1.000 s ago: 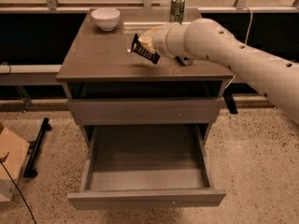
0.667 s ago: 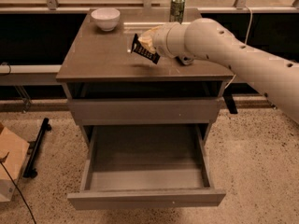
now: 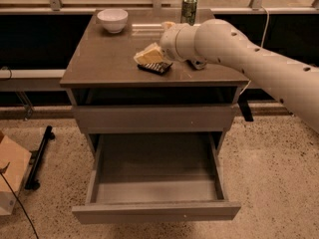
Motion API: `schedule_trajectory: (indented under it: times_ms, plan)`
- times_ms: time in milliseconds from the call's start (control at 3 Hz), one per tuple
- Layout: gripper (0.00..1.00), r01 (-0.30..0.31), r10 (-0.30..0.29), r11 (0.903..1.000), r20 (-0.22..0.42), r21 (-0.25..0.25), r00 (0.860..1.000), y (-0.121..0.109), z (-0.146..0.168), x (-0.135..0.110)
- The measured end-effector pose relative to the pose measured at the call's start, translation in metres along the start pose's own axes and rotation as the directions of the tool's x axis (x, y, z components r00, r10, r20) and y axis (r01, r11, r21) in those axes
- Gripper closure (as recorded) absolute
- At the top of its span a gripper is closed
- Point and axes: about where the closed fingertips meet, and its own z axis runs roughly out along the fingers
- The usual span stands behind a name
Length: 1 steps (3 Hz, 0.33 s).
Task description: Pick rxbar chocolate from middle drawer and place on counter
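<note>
The rxbar chocolate (image 3: 156, 67), a flat black wrapper, lies on the counter (image 3: 99, 59) near its front middle. My gripper (image 3: 148, 55) is wide open just over and behind the bar, not touching it, at the end of the white arm reaching in from the right. The middle drawer (image 3: 155, 211) is pulled fully out below, and its grey inside shows nothing in it.
A white bowl (image 3: 112, 20) stands at the counter's back left and a green can (image 3: 189, 8) at the back, behind my arm. The shut drawer front (image 3: 154, 117) sits above the open drawer. A cardboard box (image 3: 10, 176) and a black bar (image 3: 40, 156) lie on the floor at left.
My gripper has opened and let go of the bar. The bar was tilted above the counter and now lies flat on it.
</note>
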Motion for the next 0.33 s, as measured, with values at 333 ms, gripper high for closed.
schedule_trajectory:
  times_ms: [333]
  plan:
    - [0.00, 0.000, 0.000, 1.0000, 0.000, 0.000, 1.000, 0.0002, 0.0002, -0.0001]
